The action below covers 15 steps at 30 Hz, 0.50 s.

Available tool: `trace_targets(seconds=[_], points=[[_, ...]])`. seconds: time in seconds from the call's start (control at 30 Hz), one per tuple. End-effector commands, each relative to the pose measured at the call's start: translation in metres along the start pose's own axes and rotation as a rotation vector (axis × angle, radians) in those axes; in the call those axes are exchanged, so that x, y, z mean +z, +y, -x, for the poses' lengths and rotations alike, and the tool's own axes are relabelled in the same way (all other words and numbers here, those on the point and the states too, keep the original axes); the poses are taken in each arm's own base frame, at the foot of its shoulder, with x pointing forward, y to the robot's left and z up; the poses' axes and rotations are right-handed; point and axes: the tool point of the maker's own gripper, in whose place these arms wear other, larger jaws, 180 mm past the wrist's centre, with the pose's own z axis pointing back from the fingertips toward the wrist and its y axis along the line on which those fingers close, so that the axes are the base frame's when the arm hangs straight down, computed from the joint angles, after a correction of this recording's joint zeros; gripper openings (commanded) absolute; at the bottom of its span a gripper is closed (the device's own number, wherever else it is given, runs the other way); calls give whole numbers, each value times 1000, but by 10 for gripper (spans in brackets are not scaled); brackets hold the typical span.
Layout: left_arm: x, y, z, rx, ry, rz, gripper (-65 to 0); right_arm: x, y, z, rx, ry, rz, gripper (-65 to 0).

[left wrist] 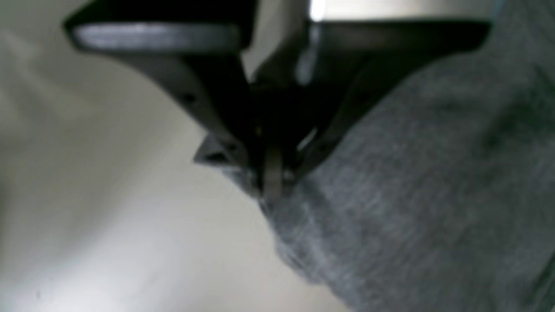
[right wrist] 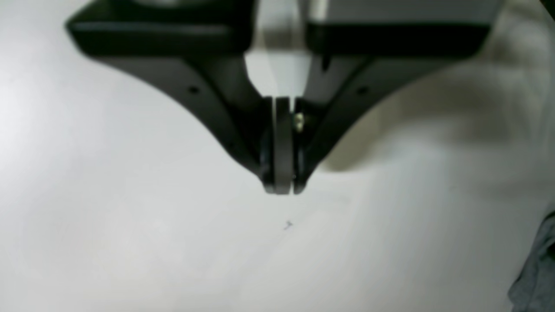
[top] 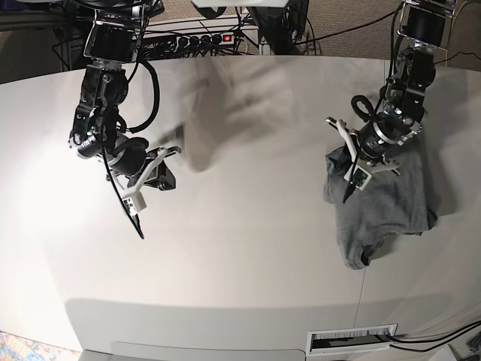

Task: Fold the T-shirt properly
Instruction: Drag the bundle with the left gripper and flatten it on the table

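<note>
The heather-grey T-shirt [top: 387, 207] lies crumpled in a heap on the right side of the white table [top: 248, 248]. My left gripper [top: 341, 171] is at the heap's left edge. In the left wrist view the left gripper [left wrist: 272, 190] is shut, with the T-shirt [left wrist: 412, 195] pinched by its edge between the tips and spreading away to the right. My right gripper [top: 167, 174] hangs over bare table far to the left. Up close the right gripper [right wrist: 282, 188] is shut with nothing in it. A corner of the T-shirt [right wrist: 537, 273] shows at that view's lower right.
A power strip [top: 203, 39] and cables run behind the table's far edge. A floor vent [top: 353, 340] lies below the table's curved front edge. A thin seam [top: 364, 282] crosses the tabletop below the shirt.
</note>
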Motion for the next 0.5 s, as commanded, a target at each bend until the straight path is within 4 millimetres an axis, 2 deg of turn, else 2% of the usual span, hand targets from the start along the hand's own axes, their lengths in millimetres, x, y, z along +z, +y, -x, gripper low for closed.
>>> trace_targets(seconds=[0.0,0.1,0.23,0.47], points=[[2,12,3,-22,25,-24,-650,4,-2,-21,17,-64,-2,-650],[9,17,13,-21,46,-16,-650,4,-2,-21,17,-62,-2,-650],[19,35,20,-62,79,-39,-650,6,-1,-26,30,-71,2,-650],[33,59,23,-95,105,-63,-650,15,3,-40,72,-101,14,-650]])
